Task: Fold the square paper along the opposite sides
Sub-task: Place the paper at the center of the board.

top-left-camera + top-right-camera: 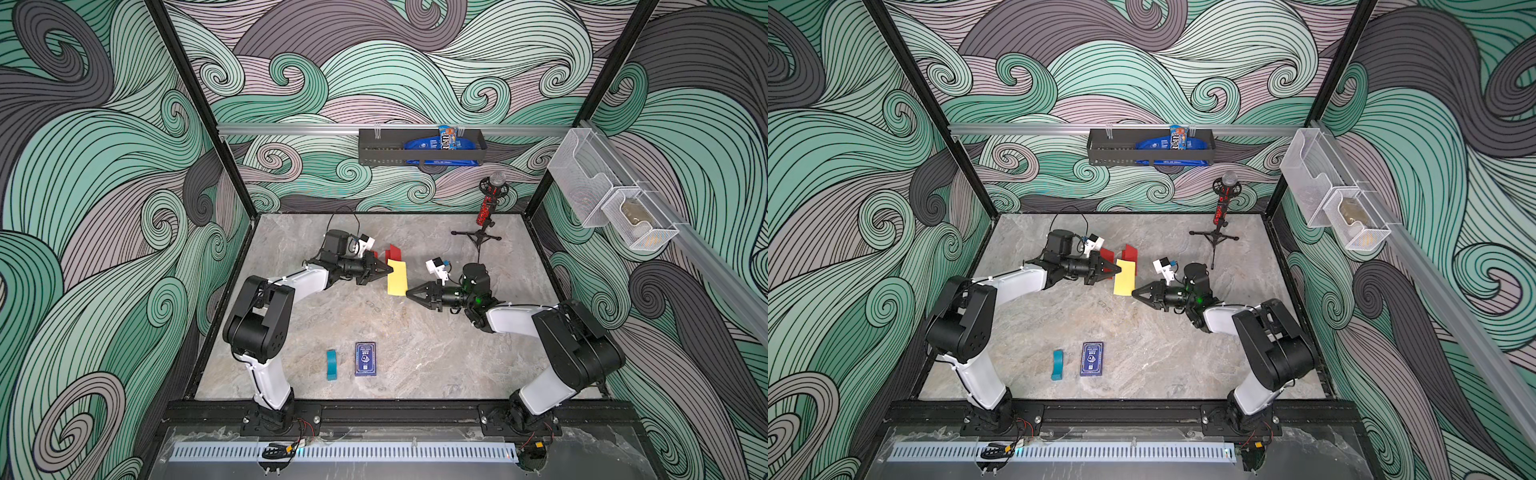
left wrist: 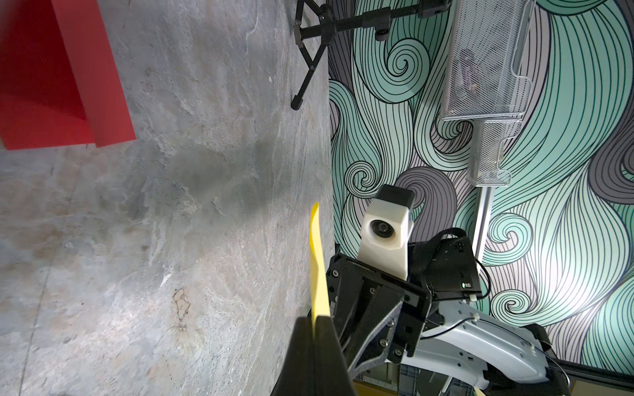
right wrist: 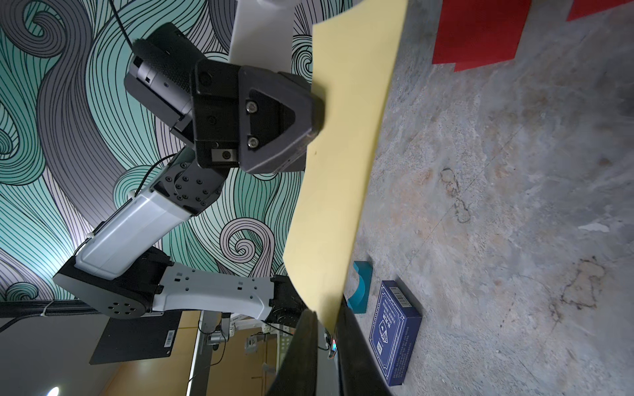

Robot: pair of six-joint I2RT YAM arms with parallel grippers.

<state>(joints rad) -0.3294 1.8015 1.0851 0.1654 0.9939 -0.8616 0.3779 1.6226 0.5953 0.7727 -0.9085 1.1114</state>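
The square paper is yellow (image 1: 397,278) (image 1: 1124,278) and hangs above the table between both arms at mid-table. My left gripper (image 1: 390,269) (image 1: 1118,270) is shut on its far left edge; in the left wrist view the sheet (image 2: 317,274) runs edge-on out of the closed gripper (image 2: 314,320). My right gripper (image 1: 409,292) (image 1: 1134,293) is at the paper's near right corner. In the right wrist view that corner of the sheet (image 3: 346,137) sits between the jaws of the gripper (image 3: 326,310), which stand a narrow gap apart.
Folded red paper (image 1: 392,252) (image 3: 477,34) lies just behind the yellow sheet. A teal block (image 1: 331,365) and a blue card box (image 1: 365,358) lie toward the front. A microphone on a tripod (image 1: 482,232) stands at the back right. A black basket (image 1: 374,149) hangs on the back wall.
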